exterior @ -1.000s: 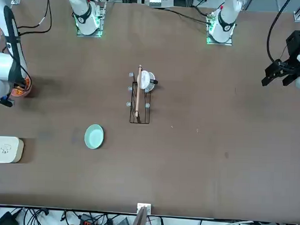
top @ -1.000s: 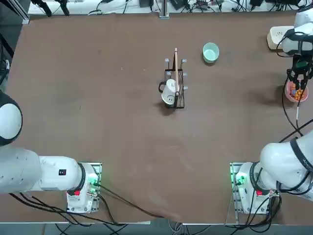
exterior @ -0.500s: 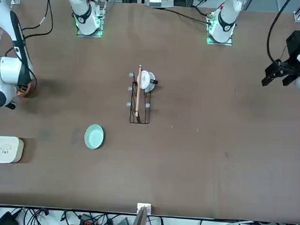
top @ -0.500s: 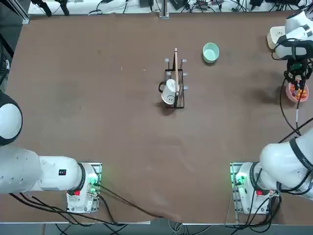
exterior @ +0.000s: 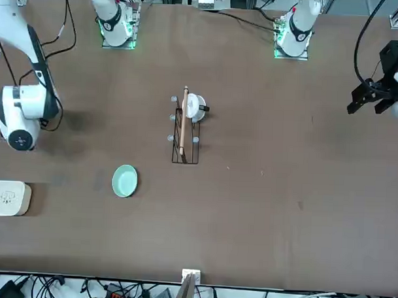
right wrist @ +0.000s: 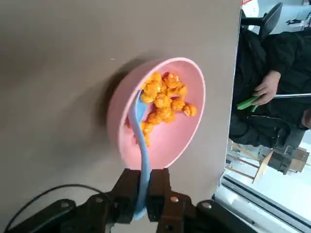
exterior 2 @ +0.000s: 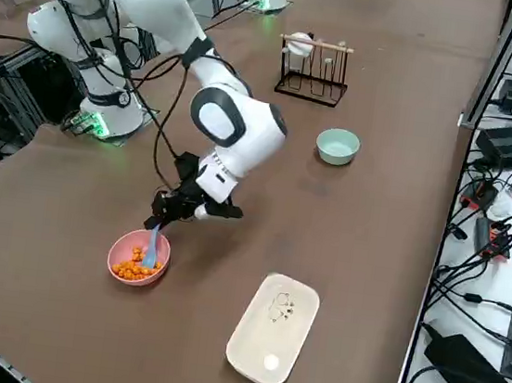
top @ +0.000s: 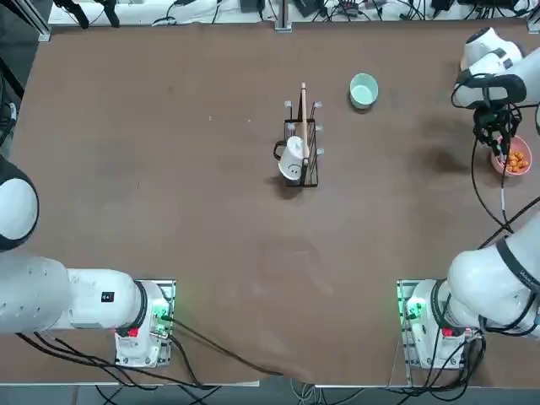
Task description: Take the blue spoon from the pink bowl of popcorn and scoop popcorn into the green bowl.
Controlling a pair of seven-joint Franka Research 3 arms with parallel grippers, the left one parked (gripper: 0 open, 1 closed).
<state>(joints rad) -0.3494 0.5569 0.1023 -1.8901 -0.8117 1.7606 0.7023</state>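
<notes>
Spoon (right wrist: 142, 151) clamped upright in the right jaws dips into the pink bowl (right wrist: 159, 109), and the green bowl (exterior 2: 337, 146) lies well apart, beyond the gripper.

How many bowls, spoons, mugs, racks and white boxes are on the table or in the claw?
Bowls: 2, the pink bowl and the green bowl
Spoons: 1, the blue spoon in the right claw
Mugs: 1, white
Racks: 1, dark wire
White boxes: 1
Total: 6
</notes>
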